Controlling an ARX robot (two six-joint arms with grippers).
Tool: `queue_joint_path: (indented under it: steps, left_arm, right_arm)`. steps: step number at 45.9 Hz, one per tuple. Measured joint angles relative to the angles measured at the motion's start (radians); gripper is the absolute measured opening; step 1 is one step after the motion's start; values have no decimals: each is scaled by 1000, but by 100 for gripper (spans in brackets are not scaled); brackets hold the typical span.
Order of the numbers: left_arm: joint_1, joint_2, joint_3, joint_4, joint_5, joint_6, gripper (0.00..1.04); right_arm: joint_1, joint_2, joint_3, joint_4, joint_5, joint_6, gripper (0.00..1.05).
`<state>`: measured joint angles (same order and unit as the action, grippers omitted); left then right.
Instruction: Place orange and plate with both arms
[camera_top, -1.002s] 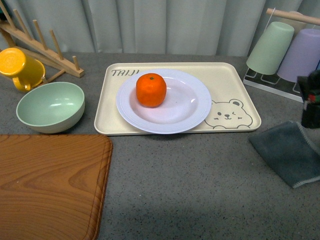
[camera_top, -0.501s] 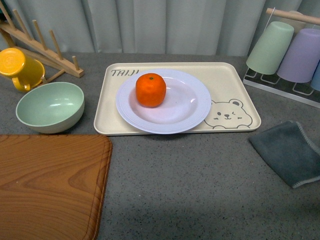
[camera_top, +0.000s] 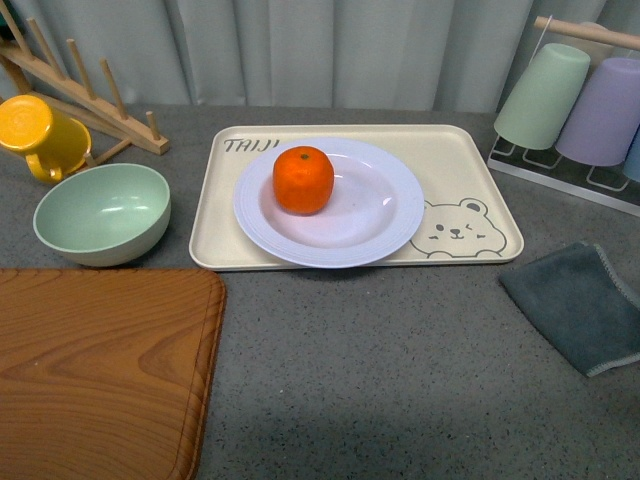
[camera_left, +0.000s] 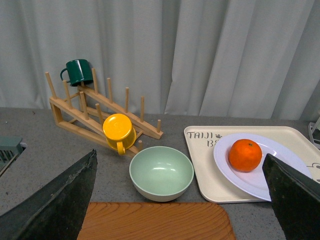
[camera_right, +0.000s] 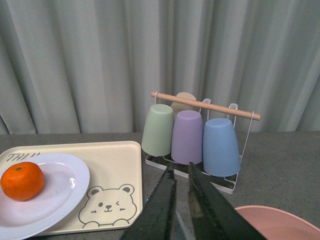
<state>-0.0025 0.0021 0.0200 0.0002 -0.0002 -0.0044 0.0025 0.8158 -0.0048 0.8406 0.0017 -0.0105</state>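
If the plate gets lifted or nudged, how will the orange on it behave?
The orange is round and loose, so it would probably roll. The plate looks glossy, likely offering little grip. Its dished center and raised rim may hold the fruit during gentle motion.

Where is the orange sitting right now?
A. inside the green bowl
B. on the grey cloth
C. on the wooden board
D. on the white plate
D: the orange rests on the plate, which lies on the bear tray; the green bowl beside it is empty.
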Motion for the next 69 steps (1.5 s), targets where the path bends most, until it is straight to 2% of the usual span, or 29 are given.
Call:
queue_joint_path:
  steps: [2,10,15,54,60,69]
  left_arm:
    - [0,0,0,0,0,0,98]
    - [0,0,0,0,0,0,98]
    - [0,0,0,0,0,0,98]
    - [0,0,0,0,0,0,98]
    - [0,0,0,0,-1,0,98]
    - [0,0,0,0,0,0,98]
  right_arm:
    - [0,-60,0,-57,0,-2,1]
    - [0,-277,9,-301,0,1,1]
    - [0,-358,9,-387,0,1,1]
    - [0,-639,9,-660,-3,1,1]
    - [0,-776,10,-829,-3,1,1]
    - [0,-811,10,-838,-3,1,1]
